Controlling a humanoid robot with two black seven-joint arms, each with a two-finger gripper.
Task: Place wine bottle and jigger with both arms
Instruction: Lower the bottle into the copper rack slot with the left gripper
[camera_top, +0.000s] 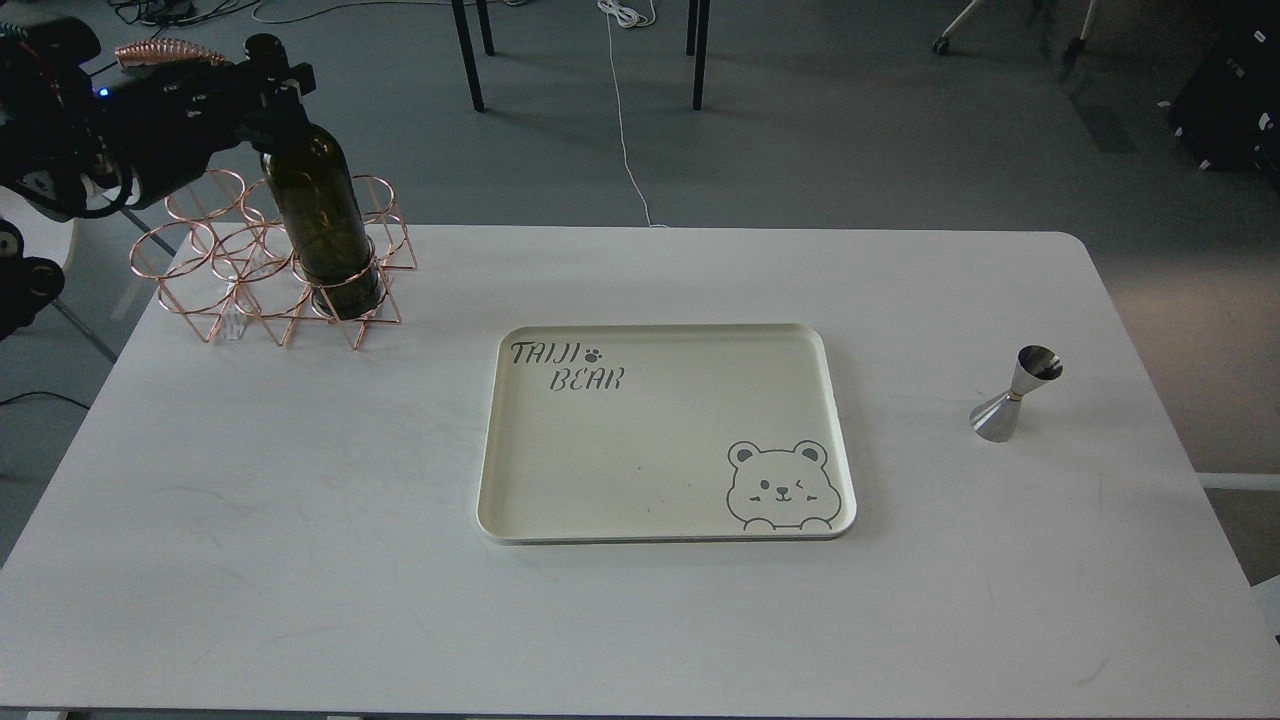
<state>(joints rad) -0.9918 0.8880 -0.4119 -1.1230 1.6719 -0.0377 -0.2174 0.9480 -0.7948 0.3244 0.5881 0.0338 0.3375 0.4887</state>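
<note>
The dark olive-green wine bottle (318, 215) stands nearly upright with its base inside the front right ring of the copper wire rack (232, 275) at the table's back left. My left gripper (272, 82) comes in from the left and is shut on the bottle's neck. The steel jigger (1012, 394) stands upright on the table at the right, untouched. My right arm is out of view.
A cream tray (490, 480) with a bear drawing and "TAIJI BEAR" lettering lies in the middle of the white table (250, 520). Chair legs and a cable are on the floor behind the table.
</note>
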